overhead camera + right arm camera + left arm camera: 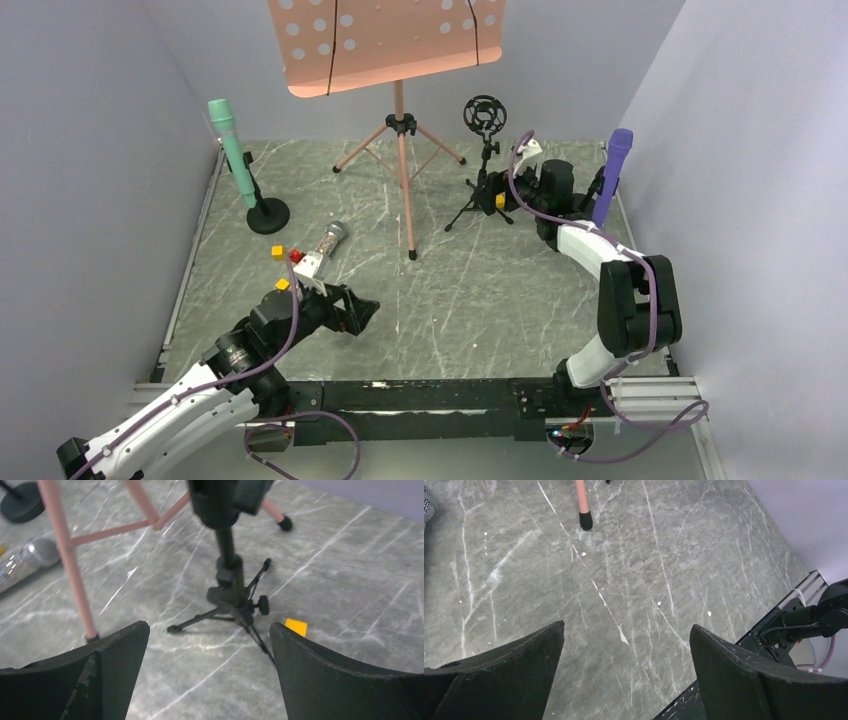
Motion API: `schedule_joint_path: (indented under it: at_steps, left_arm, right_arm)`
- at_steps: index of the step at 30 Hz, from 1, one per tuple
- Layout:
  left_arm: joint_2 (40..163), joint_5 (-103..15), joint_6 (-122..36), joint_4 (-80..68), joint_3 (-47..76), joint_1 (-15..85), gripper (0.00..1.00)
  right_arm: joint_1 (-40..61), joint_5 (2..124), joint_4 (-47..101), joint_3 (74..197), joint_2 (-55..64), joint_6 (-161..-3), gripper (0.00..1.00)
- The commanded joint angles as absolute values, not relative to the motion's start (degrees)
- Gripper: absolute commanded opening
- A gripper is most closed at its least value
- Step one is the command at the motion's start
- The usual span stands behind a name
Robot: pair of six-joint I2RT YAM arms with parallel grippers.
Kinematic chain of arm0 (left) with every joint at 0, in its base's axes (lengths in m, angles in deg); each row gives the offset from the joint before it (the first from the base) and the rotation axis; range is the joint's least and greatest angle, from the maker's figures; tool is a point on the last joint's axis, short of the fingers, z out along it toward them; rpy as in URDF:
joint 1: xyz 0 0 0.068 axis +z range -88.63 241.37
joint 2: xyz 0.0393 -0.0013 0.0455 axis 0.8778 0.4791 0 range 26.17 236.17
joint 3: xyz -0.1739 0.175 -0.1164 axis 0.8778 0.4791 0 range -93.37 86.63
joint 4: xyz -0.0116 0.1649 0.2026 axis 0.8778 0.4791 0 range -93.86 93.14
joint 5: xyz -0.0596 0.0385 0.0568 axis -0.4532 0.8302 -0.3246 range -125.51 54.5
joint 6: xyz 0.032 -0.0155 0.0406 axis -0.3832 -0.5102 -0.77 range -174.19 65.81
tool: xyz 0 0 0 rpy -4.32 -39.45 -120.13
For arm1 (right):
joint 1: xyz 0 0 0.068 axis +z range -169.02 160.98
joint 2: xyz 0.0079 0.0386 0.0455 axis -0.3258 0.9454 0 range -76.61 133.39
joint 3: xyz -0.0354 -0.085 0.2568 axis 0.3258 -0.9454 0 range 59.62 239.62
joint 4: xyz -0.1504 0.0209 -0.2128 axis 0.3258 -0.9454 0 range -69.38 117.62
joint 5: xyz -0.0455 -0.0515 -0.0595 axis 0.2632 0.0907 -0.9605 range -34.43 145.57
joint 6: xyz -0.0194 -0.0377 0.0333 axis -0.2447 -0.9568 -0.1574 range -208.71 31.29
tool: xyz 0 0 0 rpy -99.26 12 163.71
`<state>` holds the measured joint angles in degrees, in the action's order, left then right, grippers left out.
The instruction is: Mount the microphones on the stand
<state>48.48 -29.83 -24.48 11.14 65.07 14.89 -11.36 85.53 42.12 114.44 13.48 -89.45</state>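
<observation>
The mint green microphone (226, 148) stands tilted in a black round-base stand (268, 215) at the back left. The purple microphone (613, 172) stands upright at the back right, its foot hidden behind my right arm. The glittery silver microphone (328, 243) lies flat on the table; it also shows in the right wrist view (25, 562). A black tripod stand (482, 190) carries an empty ring shock mount (485, 114). My left gripper (362, 310) is open and empty, well above bare table (627, 626), right of the silver microphone. My right gripper (512, 196) is open and empty, facing the tripod's legs (232, 597).
A pink music stand (400, 150) on three legs stands at the back centre; one leg (65, 555) is between my right gripper and the silver microphone. Small yellow and red blocks (285, 254) lie near the silver microphone. A yellow block (296, 626) lies by the tripod. Walls close in three sides.
</observation>
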Motion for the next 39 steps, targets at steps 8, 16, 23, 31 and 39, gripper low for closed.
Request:
schedule_joint_path:
  at_steps: [8, 16, 23, 31, 39]
  left_arm:
    - [53.6, -27.6, -24.0, 7.5, 60.6, 14.9, 0.99]
    - [55.0, -27.0, -24.4, 6.1, 60.4, 14.9, 0.99]
    - [56.0, -27.3, -25.1, 6.7, 59.5, 14.9, 0.99]
    - [53.6, -27.3, -24.5, 7.4, 60.4, 14.9, 0.99]
    - [50.7, -26.5, -25.5, 11.0, 60.1, 14.9, 0.99]
  right_arm:
    - [-8.5, 75.4, 67.9, 115.2, 19.5, -81.0, 0.71]
    - [-7.6, 75.5, 71.4, 116.8, 22.9, -83.2, 0.41]
    - [-7.3, 75.2, 72.2, 118.8, 24.2, -84.7, 0.39]
    - [-7.3, 76.7, 70.6, 116.7, 20.8, -86.9, 0.05]
    - [-8.1, 88.2, 48.7, 118.2, 4.3, -96.8, 0.00]
